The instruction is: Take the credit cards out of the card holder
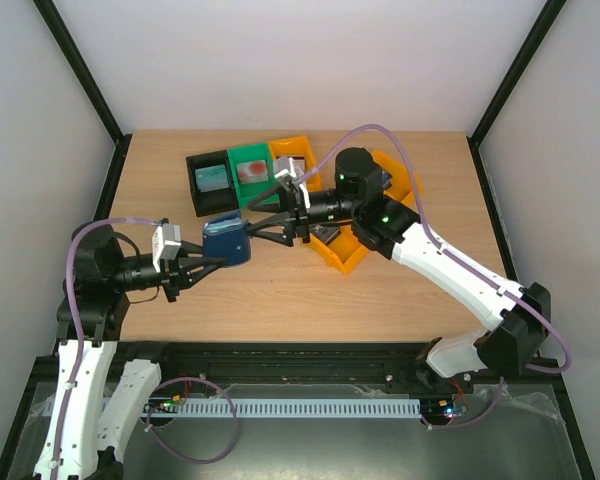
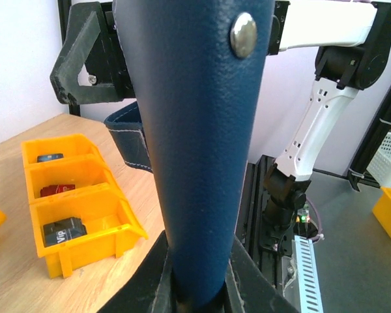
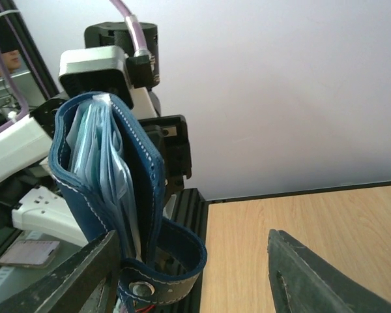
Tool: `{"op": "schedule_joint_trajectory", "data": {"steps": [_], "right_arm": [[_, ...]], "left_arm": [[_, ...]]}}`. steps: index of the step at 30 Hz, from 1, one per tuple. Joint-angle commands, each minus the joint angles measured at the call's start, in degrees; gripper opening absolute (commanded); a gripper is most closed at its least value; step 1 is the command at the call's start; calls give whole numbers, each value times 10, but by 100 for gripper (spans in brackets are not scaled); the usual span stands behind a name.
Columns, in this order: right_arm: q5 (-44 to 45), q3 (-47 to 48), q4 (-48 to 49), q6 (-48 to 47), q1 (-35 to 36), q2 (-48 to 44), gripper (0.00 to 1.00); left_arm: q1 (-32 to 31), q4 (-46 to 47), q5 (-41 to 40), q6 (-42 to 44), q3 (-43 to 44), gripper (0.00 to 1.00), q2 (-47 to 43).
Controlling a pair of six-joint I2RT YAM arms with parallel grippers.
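The card holder [image 3: 140, 176] stands upright and edge-on at the left. Its navy covers are slightly apart, with pale bluish layers [image 3: 94, 156] packed between them; whether these are cards or pockets cannot be told. Its tab [image 3: 173, 270], with a metal snap, curls below. The right claw [image 3: 194, 261] has its dark fingers [image 3: 313, 280] spread wide, and the tab sits by the left one. The left claw [image 3: 176, 150] is behind the holder. The wooden desk [image 3: 326, 222] lies to the right.

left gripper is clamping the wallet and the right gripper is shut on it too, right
No. The left gripper does clamp the wallet, but the right gripper is open: the right wrist view shows its fingers spread wide, not closed on it.
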Motion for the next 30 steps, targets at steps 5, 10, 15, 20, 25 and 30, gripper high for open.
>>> {"op": "schedule_joint_trajectory", "data": {"steps": [5,10,15,20,25,30], "right_arm": [[61,58,-38,-28,2,1,60],[-11,42,-11,-19,7,-3,63],[-66,25,-58,-81,7,-18,71],[-52,31,-50,-53,12,-6,73],[-40,41,-18,-27,42,12,74],[-8,47,-3,-18,69,30,75]], "left_arm": [[-2,-18,16,28,6,2,-6],[-2,-15,13,26,5,2,-6],[-2,-2,0,10,1,2,-6],[-2,18,-3,-7,-4,2,-6],[-2,20,-11,-9,-5,2,-8],[-2,21,-10,-10,-6,2,-9]]}}
